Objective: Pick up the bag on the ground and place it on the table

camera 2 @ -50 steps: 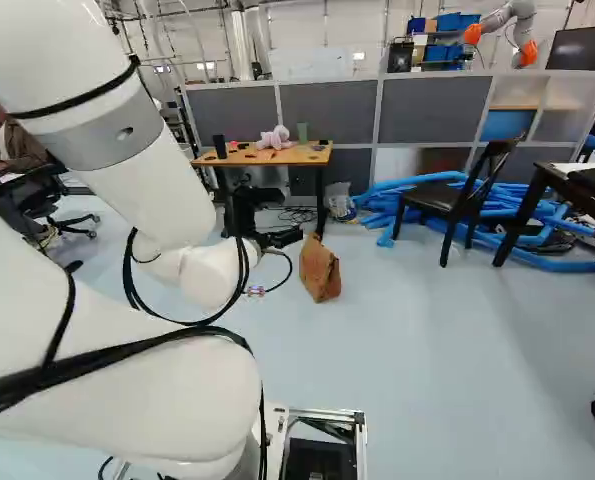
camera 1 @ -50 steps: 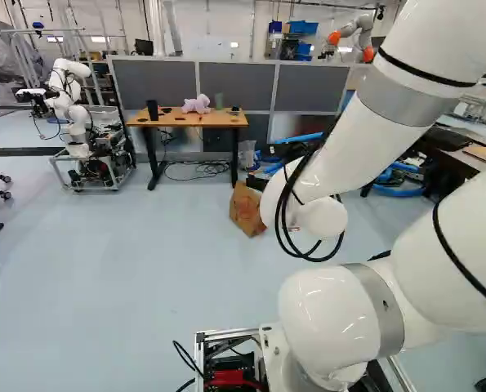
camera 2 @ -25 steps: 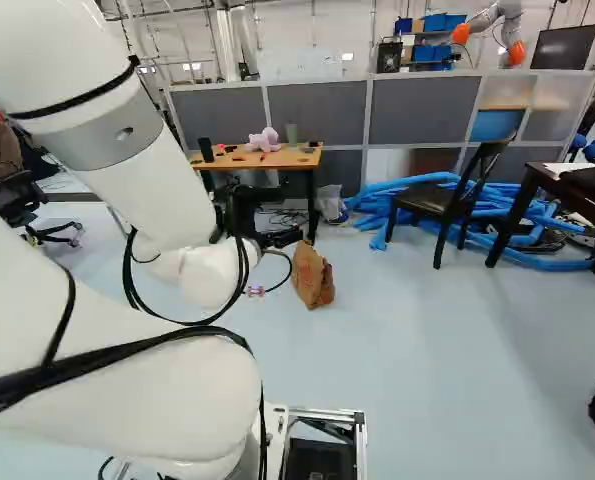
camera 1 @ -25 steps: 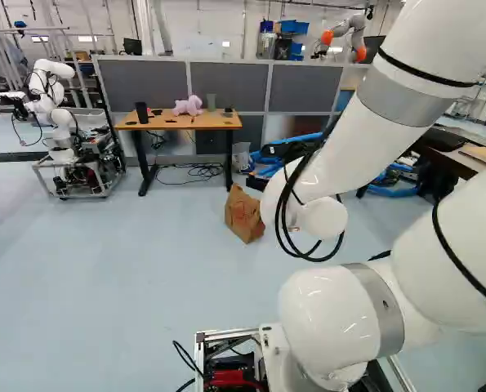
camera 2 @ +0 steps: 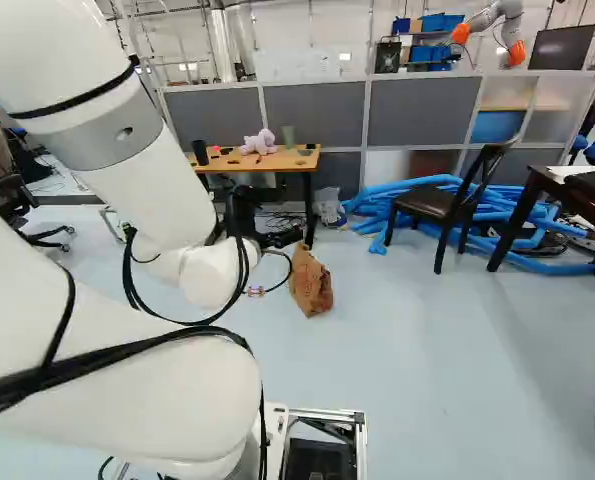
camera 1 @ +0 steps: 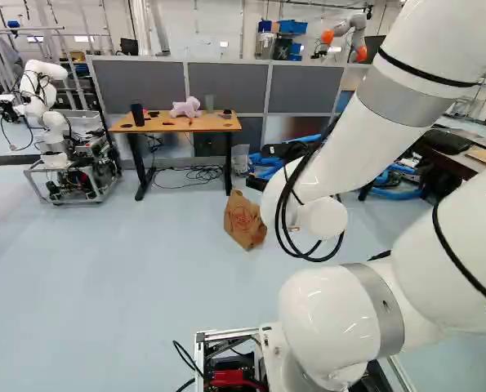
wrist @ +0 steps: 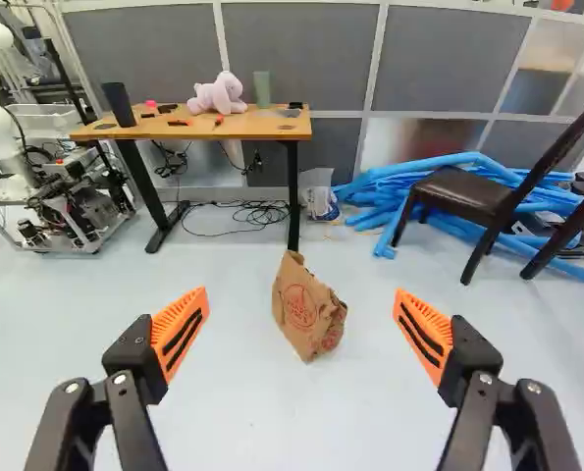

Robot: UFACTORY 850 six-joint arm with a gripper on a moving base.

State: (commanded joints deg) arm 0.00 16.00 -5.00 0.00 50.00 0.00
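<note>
Your hand (wrist: pixel 301 291) is spread wide, gripping nothing, and the brown paper bag (wrist: pixel 306 309) sits on the floor (wrist: pixel 223 392) ahead of it. Come in off-centre and one finger could topple the bag; squeeze too hard and the paper might tear (you can't see what's inside, nor its far side). Beyond, loose cables (wrist: pixel 247 214) under the desk (wrist: pixel 208 129) could snag a low, overlong reach. Later, a careless set-down could knock the pink plush toy (wrist: pixel 221 94) or dark cup (wrist: pixel 120 105), which hide bits of the desk's back edge.
</note>
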